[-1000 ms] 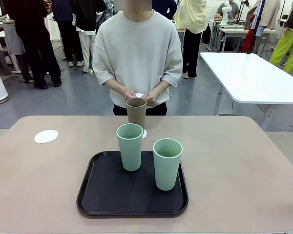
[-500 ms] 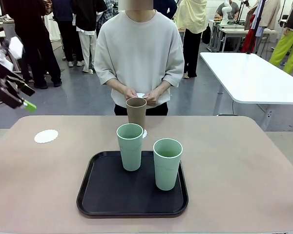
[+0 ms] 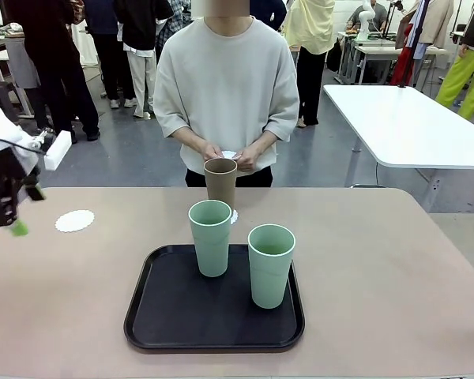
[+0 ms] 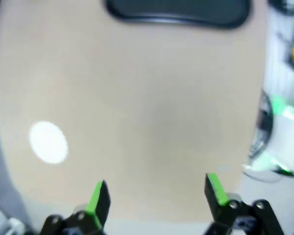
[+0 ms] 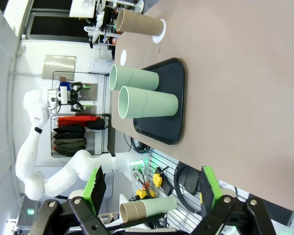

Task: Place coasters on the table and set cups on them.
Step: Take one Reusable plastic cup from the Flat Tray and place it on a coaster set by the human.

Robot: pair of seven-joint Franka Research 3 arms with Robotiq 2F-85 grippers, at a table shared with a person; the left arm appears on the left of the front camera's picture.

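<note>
A white scalloped coaster (image 3: 74, 220) lies on the beige table (image 3: 379, 260) at the far left, also seen as a blurred white disc (image 4: 49, 142). My left gripper (image 3: 9, 212) hangs just left of it, open and empty (image 4: 157, 196). The brown cup (image 3: 220, 181) stands on a second coaster (image 3: 234, 215) behind the tray. Two pale green cups (image 3: 211, 237) (image 3: 270, 264) stand on the black tray (image 3: 166, 324). The person's hands hold a third coaster (image 3: 227, 155) above the brown cup. My right gripper (image 5: 152, 188) is open and empty, well short of the tray (image 5: 166, 98) and the cups (image 5: 147, 102).
A white table (image 3: 411, 122) stands beyond the far right corner, with people behind it. The tray's edge (image 4: 179, 12) is at the top of the left wrist view, across bare tabletop. My left arm (image 5: 32, 142) shows far off in the right wrist view.
My left arm has come in from the upper left and dropped toward the table, ending beside the left coaster. The cups, tray and the person's hands have stayed put.
</note>
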